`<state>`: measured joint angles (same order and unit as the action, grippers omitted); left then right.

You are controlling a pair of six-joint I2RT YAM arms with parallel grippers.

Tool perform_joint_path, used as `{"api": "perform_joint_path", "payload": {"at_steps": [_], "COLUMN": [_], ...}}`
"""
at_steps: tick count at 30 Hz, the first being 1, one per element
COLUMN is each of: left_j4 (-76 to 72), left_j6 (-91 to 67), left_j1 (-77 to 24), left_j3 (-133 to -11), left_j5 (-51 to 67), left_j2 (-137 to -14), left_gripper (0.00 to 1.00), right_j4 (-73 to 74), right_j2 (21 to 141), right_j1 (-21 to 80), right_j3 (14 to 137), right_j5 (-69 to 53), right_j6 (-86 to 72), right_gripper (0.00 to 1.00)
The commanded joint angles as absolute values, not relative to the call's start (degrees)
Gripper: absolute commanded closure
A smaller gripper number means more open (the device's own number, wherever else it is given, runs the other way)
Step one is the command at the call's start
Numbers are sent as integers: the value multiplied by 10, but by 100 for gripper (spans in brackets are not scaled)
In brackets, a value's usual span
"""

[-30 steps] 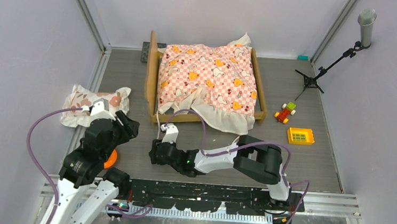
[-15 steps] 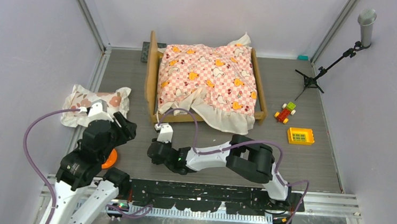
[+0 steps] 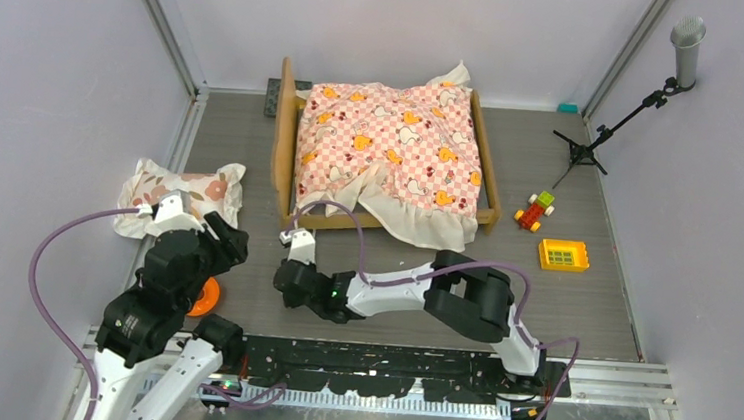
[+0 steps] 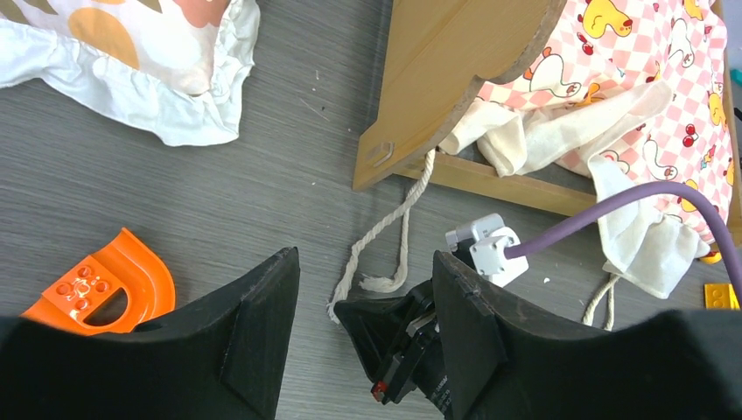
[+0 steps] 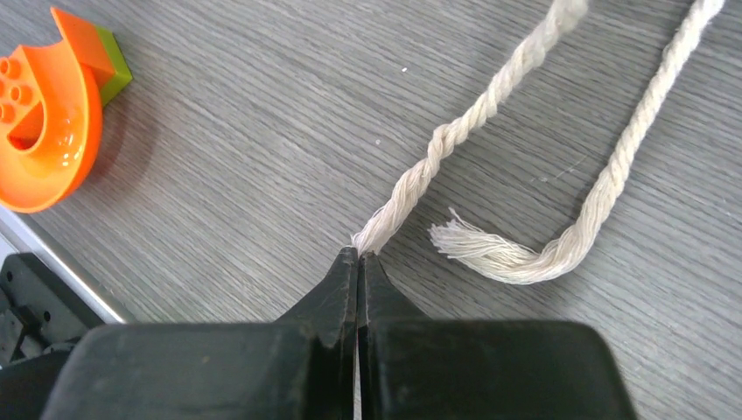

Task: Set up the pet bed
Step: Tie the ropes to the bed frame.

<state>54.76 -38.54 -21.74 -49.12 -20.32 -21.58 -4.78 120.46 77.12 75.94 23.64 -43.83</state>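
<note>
1. From above, the pet bed [image 3: 285, 133] stands at the far middle of the bench [image 3: 560, 315], its headboard on the left. A pink checked sheet [image 3: 393, 142] is draped over it and spills past the near rail.
2. In the same view, a floral pillow [image 3: 179, 190] lies to the left of the bed, apart from it. The left end effector [image 3: 228, 236] hovers just near of the pillow, above an orange curved piece [image 3: 206, 297]. The right end effector [image 3: 285, 276] sits low on the bench near the bed's near-left corner.
3. To the right of the bed are a toy car [image 3: 535, 211] and a yellow brick [image 3: 563, 255], and farther back a microphone stand [image 3: 648, 91].
4. The left wrist view shows the left end effector open, its fingers [image 4: 262, 341] spread with nothing between them. Beyond them a white rope [image 4: 385, 227] trails from the headboard corner across the bench towards the right end effector.
5. In the right wrist view the right end effector is closed, jaws pressed together. One rope strand meets their tips; whether it is pinched cannot be told. A second strand [image 5: 604, 192] curls just beside it, and a green block [image 5: 109, 74] adjoins the orange piece.
</note>
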Motion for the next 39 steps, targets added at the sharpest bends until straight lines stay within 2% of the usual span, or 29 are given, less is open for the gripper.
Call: {"api": "perform_joint_path", "payload": {"at_steps": [1, 13, 21, 31, 35, 39], "left_j4": [548, 549, 539, 517, 489, 432], "left_j6": [-375, -379, -382, -400, -394, -390], "left_j1": [-219, -219, -219, -219, -219, -220], "left_j3": [-513, -508, -487, -464, -446, -405], "left_j5": [-220, -220, -206, -181, -148, -65], "left_j2": [-212, -209, -211, -224, -233, -255], "left_gripper": [41, 40, 40, 40, 40, 40], "right_j4": [-25, -4, 87, 153, 153, 137], "right_j2": [1147, 1086, 1048, 1037, 1027, 992], "right_j1": [752, 718, 685, 667, 665, 665], "right_j3": [790, 778, 740, 731, 724, 694], "right_j5": [174, 102, 72, 107, 104, 116], "right_j6": [-387, -393, -324, -261, -252, -259], "right_gripper": [99, 99, 99, 99, 99, 99]}}
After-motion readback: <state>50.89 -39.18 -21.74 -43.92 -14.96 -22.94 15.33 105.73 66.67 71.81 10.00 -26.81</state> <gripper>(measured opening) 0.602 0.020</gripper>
